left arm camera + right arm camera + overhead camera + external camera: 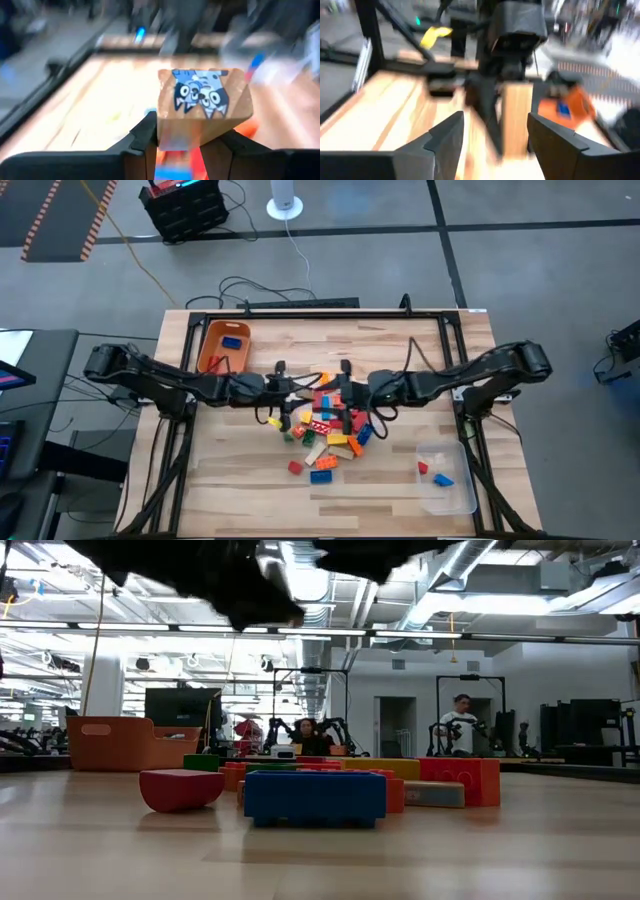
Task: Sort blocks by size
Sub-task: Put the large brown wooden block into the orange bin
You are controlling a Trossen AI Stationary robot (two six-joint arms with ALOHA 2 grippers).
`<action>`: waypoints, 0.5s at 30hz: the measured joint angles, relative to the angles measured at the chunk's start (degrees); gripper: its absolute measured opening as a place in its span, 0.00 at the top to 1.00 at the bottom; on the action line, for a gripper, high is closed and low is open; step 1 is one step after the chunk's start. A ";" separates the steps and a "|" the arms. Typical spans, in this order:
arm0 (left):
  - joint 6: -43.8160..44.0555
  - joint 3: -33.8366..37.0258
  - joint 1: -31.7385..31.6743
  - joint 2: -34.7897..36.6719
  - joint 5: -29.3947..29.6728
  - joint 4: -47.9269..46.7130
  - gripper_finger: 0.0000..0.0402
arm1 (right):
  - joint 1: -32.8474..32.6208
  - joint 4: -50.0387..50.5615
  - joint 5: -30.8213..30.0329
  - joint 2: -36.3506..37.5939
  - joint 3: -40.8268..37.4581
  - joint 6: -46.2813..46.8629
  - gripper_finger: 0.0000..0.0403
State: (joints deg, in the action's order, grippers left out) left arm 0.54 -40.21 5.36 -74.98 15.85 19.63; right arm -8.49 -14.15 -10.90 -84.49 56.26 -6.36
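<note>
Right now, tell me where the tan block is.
The tan block sits between the left gripper's fingers, above the block pile at the table's middle, facing the right gripper.

blocks (330, 428) mostly sit in a loose mixed pile mid-table: red, blue, orange, yellow, green. a tan block (204, 106) with a blue cartoon sticker is up off the table, pinched. few strays lie nearer the front edge.

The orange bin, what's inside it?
The high view shows the orange bin holding a blue block and a small red one. Its walls may hide more.
</note>
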 joint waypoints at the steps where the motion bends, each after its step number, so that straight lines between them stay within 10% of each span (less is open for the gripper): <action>1: 0.58 0.00 -0.41 1.39 1.65 -4.97 0.74 | -0.34 4.23 -1.31 1.13 0.03 1.98 0.37; 7: 7.39 0.07 -3.70 9.18 28.19 -36.82 0.72 | -3.08 21.73 -9.95 2.24 -2.88 16.15 0.37; 15: 24.32 0.09 -22.56 10.46 30.39 -59.45 0.72 | -5.47 9.20 -12.64 -2.56 -9.77 19.71 0.37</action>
State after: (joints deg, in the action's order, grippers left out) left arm 24.87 -40.12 -17.20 -64.52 46.24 -39.82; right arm -13.96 -4.95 -23.54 -87.06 46.49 13.35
